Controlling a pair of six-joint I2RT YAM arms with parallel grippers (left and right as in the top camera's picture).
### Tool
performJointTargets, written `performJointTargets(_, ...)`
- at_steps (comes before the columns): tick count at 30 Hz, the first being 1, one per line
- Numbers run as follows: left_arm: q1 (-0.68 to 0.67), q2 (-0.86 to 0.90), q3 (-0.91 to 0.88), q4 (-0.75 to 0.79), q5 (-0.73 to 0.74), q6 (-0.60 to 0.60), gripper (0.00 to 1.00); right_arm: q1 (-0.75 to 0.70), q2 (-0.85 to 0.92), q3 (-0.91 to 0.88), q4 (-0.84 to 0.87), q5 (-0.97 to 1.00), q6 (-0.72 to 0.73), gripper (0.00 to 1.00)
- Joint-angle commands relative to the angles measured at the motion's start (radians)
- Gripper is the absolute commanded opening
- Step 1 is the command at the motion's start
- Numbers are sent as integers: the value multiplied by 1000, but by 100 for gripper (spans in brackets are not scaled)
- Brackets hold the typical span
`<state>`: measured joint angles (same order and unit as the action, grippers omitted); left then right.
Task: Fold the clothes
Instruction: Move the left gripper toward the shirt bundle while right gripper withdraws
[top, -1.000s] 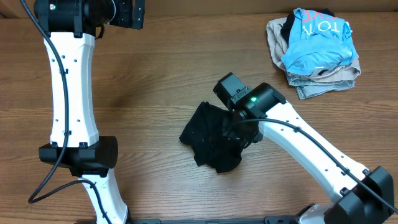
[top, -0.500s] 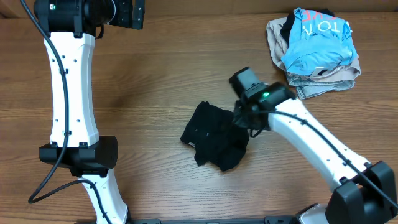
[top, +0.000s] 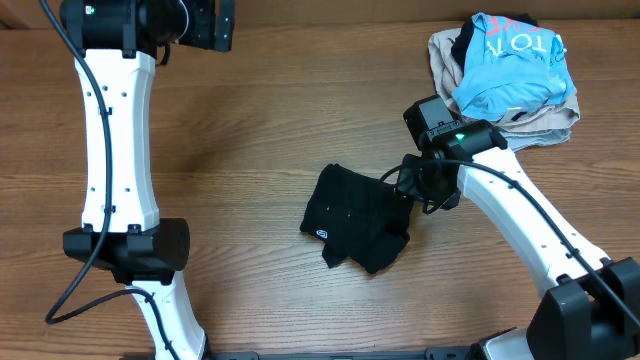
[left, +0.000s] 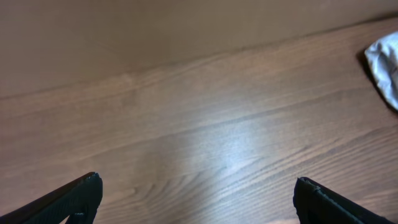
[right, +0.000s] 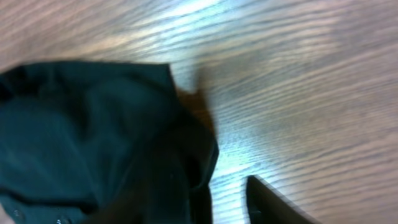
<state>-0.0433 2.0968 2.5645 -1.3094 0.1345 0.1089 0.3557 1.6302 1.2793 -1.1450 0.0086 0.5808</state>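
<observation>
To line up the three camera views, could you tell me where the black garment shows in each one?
Overhead: black garment lies crumpled just right of centre on the table.
Left wrist: not in it.
Right wrist: the black garment fills the left half, down to the bottom edge.
Shared landmark: the wood grain of the table, seen in all three.

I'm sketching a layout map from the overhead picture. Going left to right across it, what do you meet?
Left arm → black garment → clothes pile. The right arm overlaps the last two, so it is left out.
</observation>
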Motion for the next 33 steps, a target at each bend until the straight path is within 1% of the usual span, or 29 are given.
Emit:
performJointTargets(1, 2, 9, -44, 10, 45, 19, 100, -12, -6, 69, -13, -55, -10, 64)
performJointTargets(5, -26, 9, -106, 4, 196, 28, 100, -47, -20, 206, -72, -56, -36, 85)
performJointTargets(6, -37, 9, -130, 2, 223, 38, 100, -58, -22, 239, -88, -55, -47, 92)
performJointTargets(8, -69, 9, -185, -4, 264, 69, 100, -89, -24, 300, -113, -51, -62, 96)
performJointTargets(11, -134, 9, -294, -3, 303, 143, 100, -145, -25, 340, -124, -48, -66, 96)
performJointTargets(16, -244, 9, -480, 27, 313, 214, 100, -242, -20, 341, -125, -48, -96, 93)
performJointTargets(20, -336, 9, -586, 23, 315, 303, 100, -310, -20, 341, -124, -48, -124, 93)
performJointTargets(26, -439, 9, -638, -42, 301, 317, 100, -387, -20, 340, -130, -56, -144, 93)
performJointTargets(33, -525, 9, -727, -83, 307, 317, 100, -399, -17, 337, -127, -55, -171, 92)
